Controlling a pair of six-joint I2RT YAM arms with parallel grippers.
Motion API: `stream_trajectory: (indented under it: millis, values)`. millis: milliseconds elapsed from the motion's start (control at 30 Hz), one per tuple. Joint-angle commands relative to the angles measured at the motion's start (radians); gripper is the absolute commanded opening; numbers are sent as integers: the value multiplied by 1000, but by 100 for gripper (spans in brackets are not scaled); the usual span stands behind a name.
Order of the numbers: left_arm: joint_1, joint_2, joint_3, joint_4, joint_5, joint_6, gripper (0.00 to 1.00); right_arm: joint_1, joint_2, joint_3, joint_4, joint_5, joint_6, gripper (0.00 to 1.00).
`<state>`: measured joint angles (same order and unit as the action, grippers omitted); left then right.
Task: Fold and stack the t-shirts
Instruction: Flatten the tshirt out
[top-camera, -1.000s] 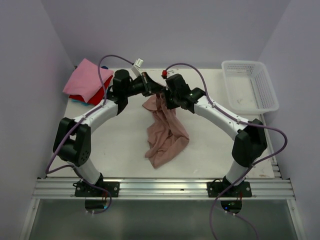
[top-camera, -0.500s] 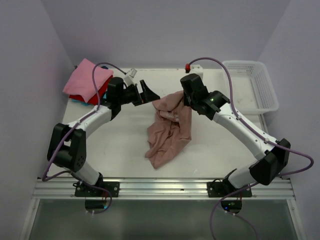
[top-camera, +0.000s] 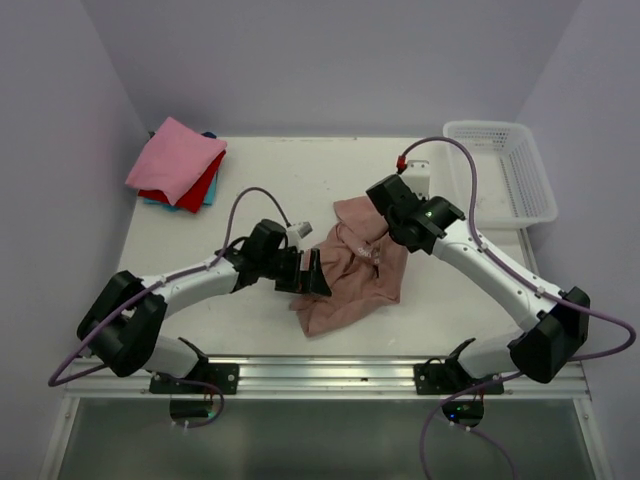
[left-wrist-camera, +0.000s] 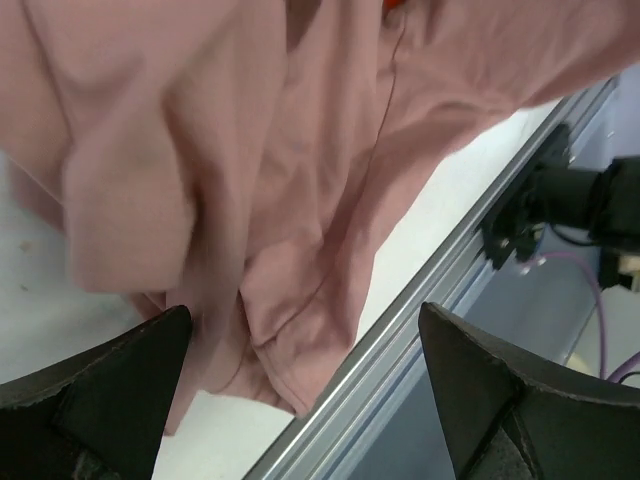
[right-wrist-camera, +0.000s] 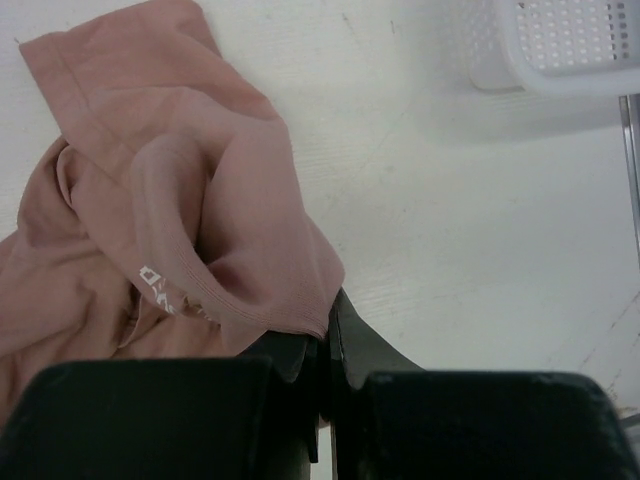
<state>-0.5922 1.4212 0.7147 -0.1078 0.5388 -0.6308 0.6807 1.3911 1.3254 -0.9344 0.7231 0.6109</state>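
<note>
The right end effector is clamped on the hem of the crumpled dusty-pink cloth t-shirt. White print beside it is unreadable. The left end effector gapes wide, empty.

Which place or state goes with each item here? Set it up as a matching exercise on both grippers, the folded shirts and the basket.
Items
1. left gripper
2. right gripper
3. folded shirts
4. basket

Place or state
A. far right corner of the table
B. open, at the left edge of the dusty-pink shirt
C. far left corner of the table
D. shut on the dusty-pink shirt's hem

Pairs: 1-B, 2-D, 3-C, 4-A
</note>
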Motion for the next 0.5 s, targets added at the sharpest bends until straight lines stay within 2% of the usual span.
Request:
stream_trajectory:
  millis: [0, 200, 333, 467]
  values:
    - [-72, -10, -23, -75, -134, 49, 100, 2, -61, 0, 11, 36, 41, 0]
    - [-73, 30, 9, -70, -304, 63, 100, 2, -69, -11, 22, 24, 21, 0]
    - [-72, 18, 71, -110, -485, 74, 100, 3, -75, -17, 17, 32, 13, 0]
    - [-72, 51, 95, -43, -479, 91, 100, 3, -86, -26, 23, 29, 1, 0]
